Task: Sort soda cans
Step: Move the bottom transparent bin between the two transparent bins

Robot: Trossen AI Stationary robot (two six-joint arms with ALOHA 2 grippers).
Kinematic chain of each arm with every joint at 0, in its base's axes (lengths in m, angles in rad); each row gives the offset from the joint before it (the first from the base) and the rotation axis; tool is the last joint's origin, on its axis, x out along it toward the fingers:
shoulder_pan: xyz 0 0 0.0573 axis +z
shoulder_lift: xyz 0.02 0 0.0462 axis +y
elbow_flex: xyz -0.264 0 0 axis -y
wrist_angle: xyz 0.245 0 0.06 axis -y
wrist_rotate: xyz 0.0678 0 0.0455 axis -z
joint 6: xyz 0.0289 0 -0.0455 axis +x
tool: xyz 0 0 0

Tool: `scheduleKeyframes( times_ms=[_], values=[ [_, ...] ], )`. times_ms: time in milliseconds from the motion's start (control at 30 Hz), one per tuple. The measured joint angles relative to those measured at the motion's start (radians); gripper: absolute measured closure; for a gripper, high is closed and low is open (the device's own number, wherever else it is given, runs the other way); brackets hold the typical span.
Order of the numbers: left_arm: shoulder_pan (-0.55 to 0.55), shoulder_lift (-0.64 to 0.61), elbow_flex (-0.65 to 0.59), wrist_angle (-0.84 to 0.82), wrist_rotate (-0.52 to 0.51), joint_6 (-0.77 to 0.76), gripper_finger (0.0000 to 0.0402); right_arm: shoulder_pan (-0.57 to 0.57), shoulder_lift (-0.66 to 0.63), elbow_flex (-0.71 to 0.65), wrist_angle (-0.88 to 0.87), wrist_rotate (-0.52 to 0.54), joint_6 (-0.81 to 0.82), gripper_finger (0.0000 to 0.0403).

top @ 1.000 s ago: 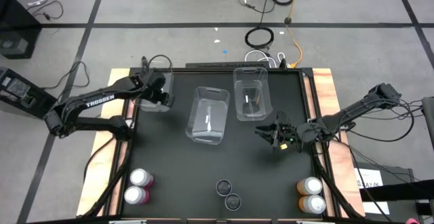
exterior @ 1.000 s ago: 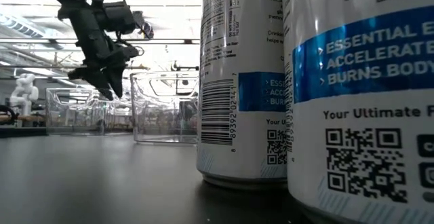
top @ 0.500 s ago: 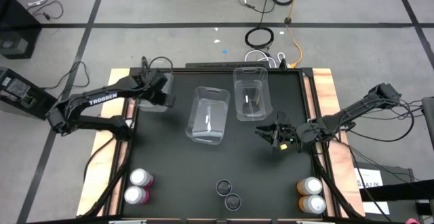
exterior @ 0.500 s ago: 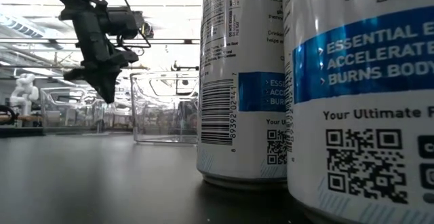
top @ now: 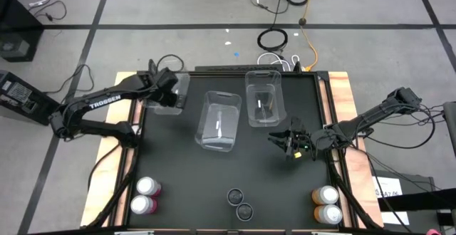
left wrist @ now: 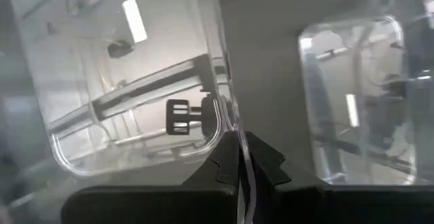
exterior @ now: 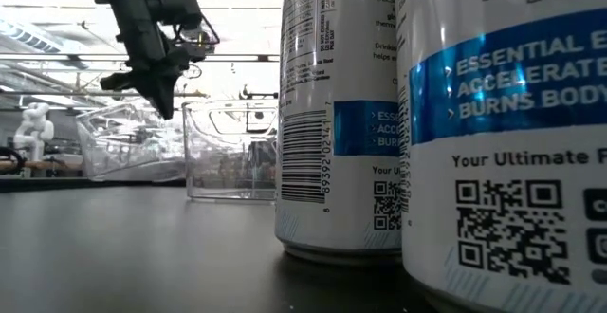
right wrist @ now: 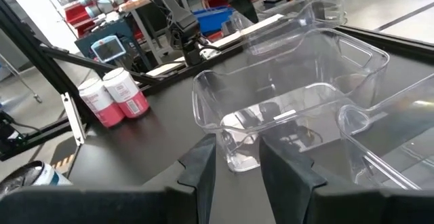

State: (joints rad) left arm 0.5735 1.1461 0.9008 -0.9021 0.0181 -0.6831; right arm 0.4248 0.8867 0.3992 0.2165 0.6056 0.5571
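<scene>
So basically no sorting is done yet. All six soda cans are lined up along the near table edge: pink pair (top: 144, 195), white-and-blue pair (top: 240, 203), orange pair (top: 326, 204). A clear bin's (top: 165, 92) wall is pinched by the closed left gripper (top: 173, 92) at the far left corner, bin tilted. The right gripper (top: 285, 144) is parked mid-right, jaws narrowly parted, nothing held. Two other bins (top: 219, 121) are empty.

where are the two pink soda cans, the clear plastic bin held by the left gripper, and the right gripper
pink-bodied soda cans (top: 146, 196): high view, silver tops
clear rectangular plastic bin (left wrist: 129, 81): left wrist view, transparent floor
right gripper (top: 279, 142): high view, between fingertips
</scene>
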Motion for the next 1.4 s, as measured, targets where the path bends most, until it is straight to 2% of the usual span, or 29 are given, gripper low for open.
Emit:
scheduleKeyframes(
  times_ms=[300, 533, 700, 933, 1133, 1400],
  values=[
    [-0.303, 0.038, 0.001, 0.002, -0.08, -0.322, 0.0392, 0.0, 0.0, 0.0, -0.013, -0.002, -0.024, 0.0296],
    [-0.525, 0.153, 0.002, 0.02, -0.136, -0.6, 0.0392, 0.0, 0.0, 0.0, -0.013, -0.004, -0.08, 0.0296],
    [-0.636, 0.242, 0.017, 0.081, -0.165, -0.764, 0.0392, 0.0, 0.0, 0.0, -0.013, -0.009, -0.104, 0.0296],
    [-0.686, 0.332, 0.099, 0.074, -0.195, -0.85, 0.0388, 0.0, 0.0, 0.0, -0.023, -0.022, -0.11, 0.0296],
    [-0.686, 0.343, 0.113, 0.11, -0.189, -0.86, 0.034, 0.0, 0.0, 0.0, -0.037, -0.064, -0.11, 0.0296],
    [-0.68, 0.343, 0.113, 0.142, -0.189, -0.864, 0.031, 0.0, 0.0, 0.0, -0.042, -0.084, -0.11, 0.0296]
  ],
)
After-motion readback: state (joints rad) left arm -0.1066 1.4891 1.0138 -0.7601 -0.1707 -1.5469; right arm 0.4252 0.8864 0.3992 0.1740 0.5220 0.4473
